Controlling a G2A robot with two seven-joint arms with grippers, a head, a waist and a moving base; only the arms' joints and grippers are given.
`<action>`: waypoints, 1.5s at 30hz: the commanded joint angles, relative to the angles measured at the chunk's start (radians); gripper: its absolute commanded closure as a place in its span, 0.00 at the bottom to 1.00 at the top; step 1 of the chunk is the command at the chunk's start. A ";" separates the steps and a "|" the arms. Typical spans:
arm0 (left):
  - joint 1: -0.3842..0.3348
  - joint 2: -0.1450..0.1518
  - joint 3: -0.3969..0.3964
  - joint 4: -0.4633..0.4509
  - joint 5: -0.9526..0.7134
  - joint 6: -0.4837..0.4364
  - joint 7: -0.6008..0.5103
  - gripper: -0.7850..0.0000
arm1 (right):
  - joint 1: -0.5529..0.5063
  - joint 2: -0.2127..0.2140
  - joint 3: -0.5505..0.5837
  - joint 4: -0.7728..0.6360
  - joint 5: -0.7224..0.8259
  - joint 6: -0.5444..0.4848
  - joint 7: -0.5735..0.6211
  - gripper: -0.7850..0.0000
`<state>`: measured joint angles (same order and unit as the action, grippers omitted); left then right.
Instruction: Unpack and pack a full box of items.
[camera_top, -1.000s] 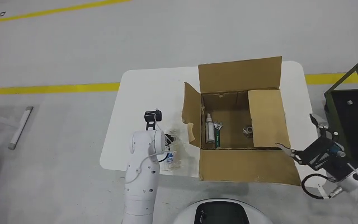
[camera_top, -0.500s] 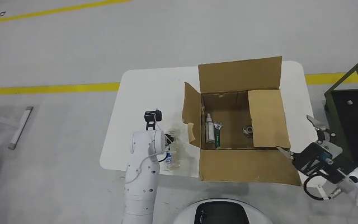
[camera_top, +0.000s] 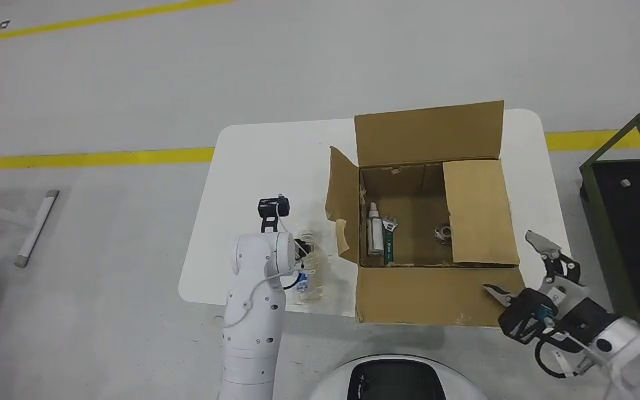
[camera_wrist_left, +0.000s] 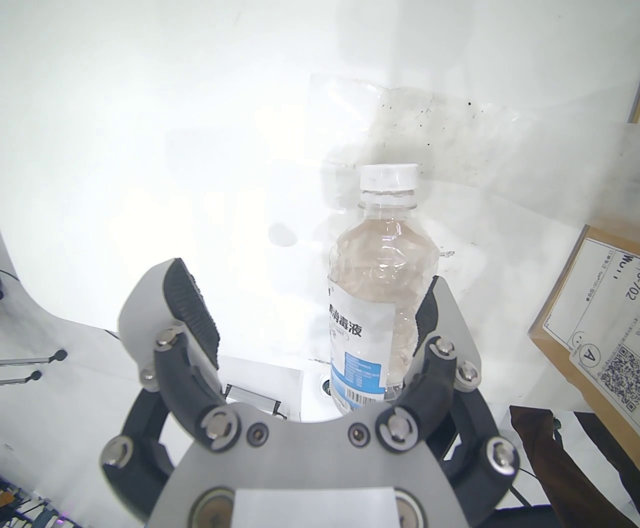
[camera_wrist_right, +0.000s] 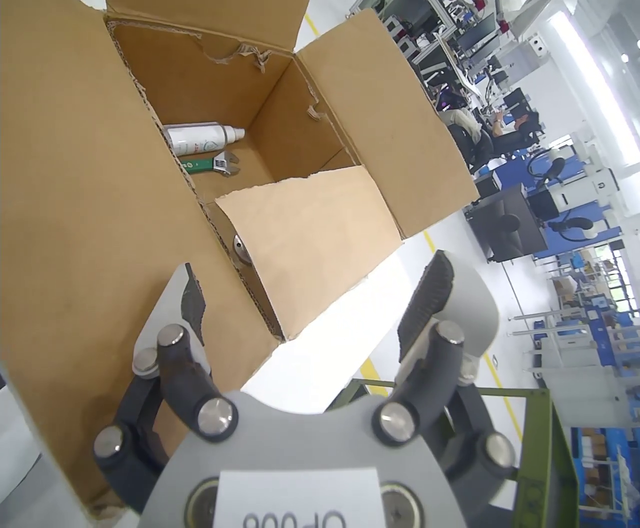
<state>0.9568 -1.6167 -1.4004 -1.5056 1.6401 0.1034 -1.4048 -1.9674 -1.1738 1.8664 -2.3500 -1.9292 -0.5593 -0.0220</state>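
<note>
An open cardboard box (camera_top: 430, 135) stands on the right half of the white table (camera_top: 270, 170). Inside it lie a white spray bottle (camera_top: 374, 228), a green-handled wrench (camera_top: 389, 240) and a small metal part (camera_top: 441, 234); the same bottle (camera_wrist_right: 200, 137), wrench (camera_wrist_right: 210, 164) and part (camera_wrist_right: 242, 247) appear in the right wrist view. My right gripper (camera_top: 510, 265) hangs open and empty off the box's near right corner. Left of the box, a clear water bottle (camera_wrist_left: 380, 280) with a white cap lies on the table below the open fingers of my left gripper (camera_wrist_left: 305, 295).
A clear plastic bag (camera_wrist_left: 415, 125) lies on the table beyond the water bottle. The box's side flap (camera_wrist_left: 600, 320) is close on one side of it. A green metal cart (camera_top: 610, 190) stands just past the table's right edge.
My right gripper has come down by the box's near right corner, staying open. The left arm and the water bottle have not moved.
</note>
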 joint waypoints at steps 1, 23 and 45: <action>0.000 0.000 0.000 0.000 0.000 0.000 0.000 0.00 | 0.016 0.002 -0.019 0.000 -0.033 0.003 0.011 0.00; 0.000 0.000 0.000 0.000 0.000 0.000 0.000 0.00 | 0.142 0.013 -0.234 0.000 -0.399 0.015 0.237 0.00; 0.000 0.000 0.000 0.000 0.000 0.000 0.000 0.00 | 0.181 0.011 -0.217 0.009 -0.377 0.041 0.291 0.67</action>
<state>0.9568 -1.6167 -1.4004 -1.5056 1.6401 0.1034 -1.4048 -1.7824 -1.1623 1.6447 -2.3400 -2.3129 -0.5213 0.2653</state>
